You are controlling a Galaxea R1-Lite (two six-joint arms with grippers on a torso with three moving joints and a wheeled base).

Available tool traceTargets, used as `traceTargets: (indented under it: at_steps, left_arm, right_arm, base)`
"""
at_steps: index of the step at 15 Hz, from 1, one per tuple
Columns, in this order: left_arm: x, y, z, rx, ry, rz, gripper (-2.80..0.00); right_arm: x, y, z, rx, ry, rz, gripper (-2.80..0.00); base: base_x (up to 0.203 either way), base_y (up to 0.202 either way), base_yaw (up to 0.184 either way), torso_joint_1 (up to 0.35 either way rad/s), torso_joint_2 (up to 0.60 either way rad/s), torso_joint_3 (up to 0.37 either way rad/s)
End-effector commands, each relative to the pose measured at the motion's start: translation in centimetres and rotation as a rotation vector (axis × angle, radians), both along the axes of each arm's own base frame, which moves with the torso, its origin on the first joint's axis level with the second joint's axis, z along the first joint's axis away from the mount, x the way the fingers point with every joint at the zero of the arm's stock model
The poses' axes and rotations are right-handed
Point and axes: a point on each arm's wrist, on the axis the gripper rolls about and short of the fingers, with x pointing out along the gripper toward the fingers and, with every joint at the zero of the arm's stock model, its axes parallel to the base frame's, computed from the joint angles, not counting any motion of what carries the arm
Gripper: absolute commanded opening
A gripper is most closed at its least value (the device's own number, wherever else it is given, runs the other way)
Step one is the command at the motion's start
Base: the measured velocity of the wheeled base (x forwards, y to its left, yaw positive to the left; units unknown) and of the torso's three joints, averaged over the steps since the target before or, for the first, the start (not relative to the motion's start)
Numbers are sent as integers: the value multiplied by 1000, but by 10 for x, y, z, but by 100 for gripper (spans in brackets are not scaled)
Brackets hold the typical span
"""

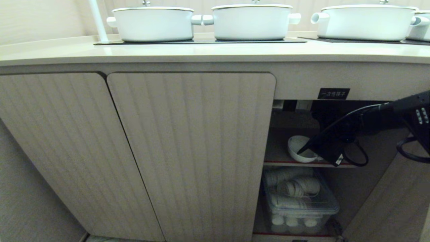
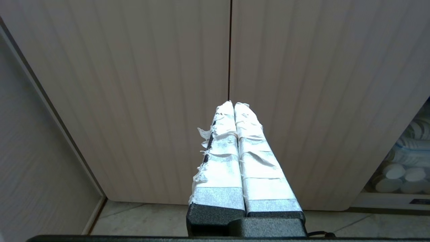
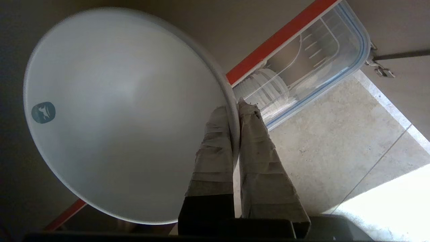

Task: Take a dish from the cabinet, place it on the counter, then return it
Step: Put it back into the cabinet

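Reaching into cabinet (image 1: 188, 151), right hand (image 3: 235, 107) pinches dish (image 3: 117, 117) rim.

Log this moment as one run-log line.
right gripper: shut on bowl rim | bowl: at cabinet shelf | left gripper: shut, parked

We see four white lidded pots (image 1: 153, 23) standing before a pale fluted wall (image 1: 40, 20), a clear plastic storage box (image 1: 302, 201) of white ware low down, and a beige tiled floor (image 3: 322, 151) with bright light across one corner.
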Motion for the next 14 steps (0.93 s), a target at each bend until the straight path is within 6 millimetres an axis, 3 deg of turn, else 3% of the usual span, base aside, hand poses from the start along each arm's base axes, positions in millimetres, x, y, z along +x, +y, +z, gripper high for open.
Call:
traceTargets:
  at_steps: [1, 14]
  left_arm:
    - [0, 0, 0, -1, -1, 0, -280]
    - [0, 0, 0, -1, -1, 0, -280]
  right_arm:
    - [1, 1, 0, 2, -12, -4, -280]
    - [8, 1, -11, -41, -39, -29, -280]
  base:
    - [0, 0, 0, 0, 0, 0]
    - [0, 0, 0, 0, 0, 0]
